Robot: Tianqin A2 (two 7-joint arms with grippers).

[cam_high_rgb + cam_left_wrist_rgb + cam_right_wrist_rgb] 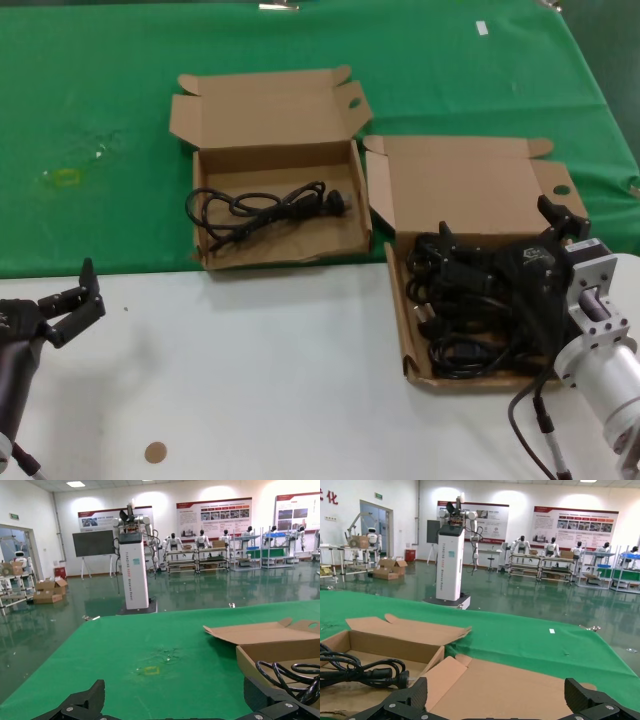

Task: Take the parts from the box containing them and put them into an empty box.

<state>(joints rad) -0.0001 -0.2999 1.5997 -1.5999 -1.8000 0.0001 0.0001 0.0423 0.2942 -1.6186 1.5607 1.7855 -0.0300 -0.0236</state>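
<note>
**Tangle risk over the crowded box**

Head view: right pincer spread wide, holding nothing, poised low over the heap of parts in the box containing them; contact with the cords not discernible. Likely trouble: looped cables snagging together, so several lifted at once or one dropped short. Left pincer parked open above the white tabletop, empty. One cord lying in the other box, so hardly an empty box.

Left wrist view: fingertips apart, nothing between; cord loops just beyond.

Right wrist view: fingertips wide apart, gripping nothing; plugged cord in the far box.
</note>
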